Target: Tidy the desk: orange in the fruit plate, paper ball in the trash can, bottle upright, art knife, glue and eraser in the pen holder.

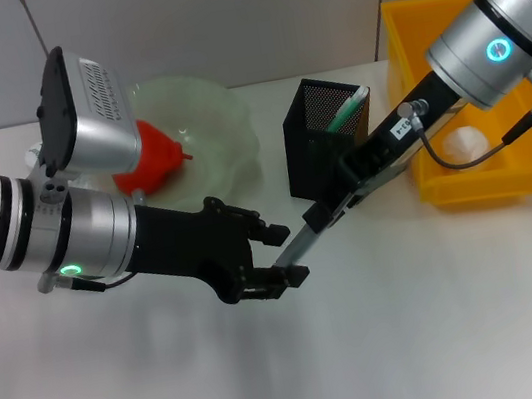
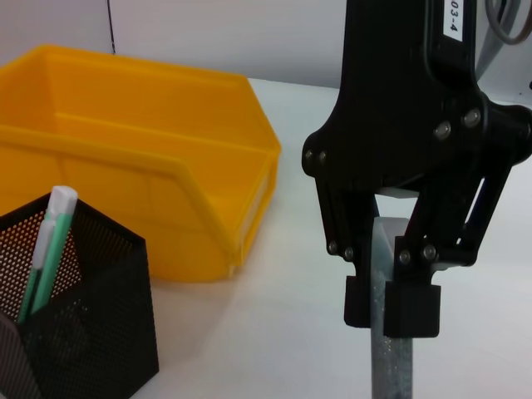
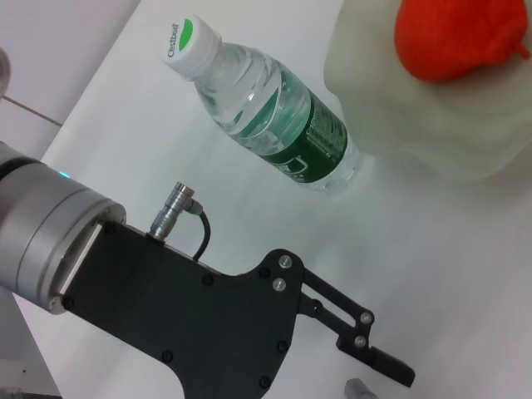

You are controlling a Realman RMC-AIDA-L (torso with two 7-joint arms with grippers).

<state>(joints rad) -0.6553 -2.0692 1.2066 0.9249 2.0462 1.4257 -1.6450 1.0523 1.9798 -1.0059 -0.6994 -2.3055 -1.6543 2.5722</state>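
Observation:
My right gripper (image 1: 322,217) (image 2: 391,301) is shut on the grey art knife (image 1: 299,245) (image 2: 391,362), holding it slanted just in front of the pen holder (image 1: 322,140) (image 2: 79,332). The knife's low end lies between the fingers of my open left gripper (image 1: 283,253) (image 3: 384,366). A green-and-white stick (image 1: 348,108) (image 2: 48,241), seemingly the glue, stands in the holder. The orange (image 1: 153,155) (image 3: 453,33) rests in the fruit plate (image 1: 222,115) (image 3: 465,125). The paper ball (image 1: 465,142) lies in the trash can (image 1: 481,181) (image 2: 141,141). The bottle (image 3: 266,112) stands beside the plate. The eraser is out of view.
The trash can stands close to the right of the pen holder, and the fruit plate close to its left. My left arm's wrist block (image 1: 90,111) covers the plate's left side. Bare white tabletop (image 1: 390,342) stretches toward the front.

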